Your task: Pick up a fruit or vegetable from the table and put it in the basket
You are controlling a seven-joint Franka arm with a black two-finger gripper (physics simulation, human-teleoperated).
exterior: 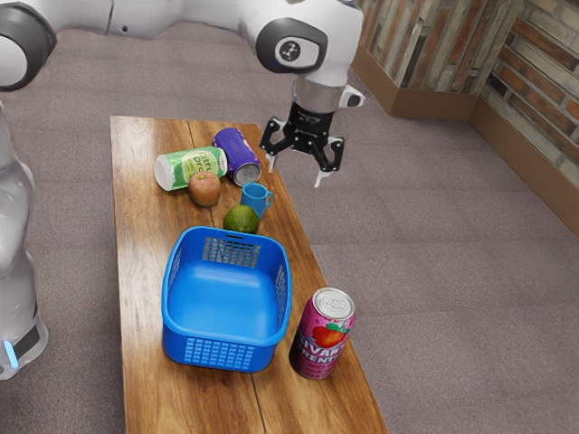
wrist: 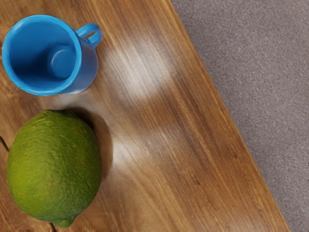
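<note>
Gripper [exterior: 297, 174], exterior view: black, two-fingered, released, fingers spread wide with nothing between them, raised at the far end of the table [exterior: 140, 271]
Lime [exterior: 241, 220], exterior view: green, on the wood, between the mug [exterior: 254, 197] and the basket [exterior: 222, 298], outside the latter and just beside its rim
Apple [exterior: 204, 190], exterior view: red-brown, on the table, close against the green can [exterior: 185, 167]
Basket, exterior view: blue, rectangular with rounded corners, lattice walls, standing upright
Mug, exterior view: blue, small, handle toward the exterior view's right
Green can, exterior view: citrus label, lying on its side
Purple can [exterior: 235, 154], exterior view: on its side, next to the green one
Pink can [exterior: 322, 348], exterior view: strawberry label, upright beside the basket, near the table's edge
Lime, wrist view: pebbled skin, yellow-green in places, small nub at one end, lying on its side near the mug, the two apart
Mug, wrist view: upright, glossy, hollow inside visible
Table, wrist view: brown grained wood, pale sheen, straight edge above the grey floor [wrist: 251, 63]
</note>
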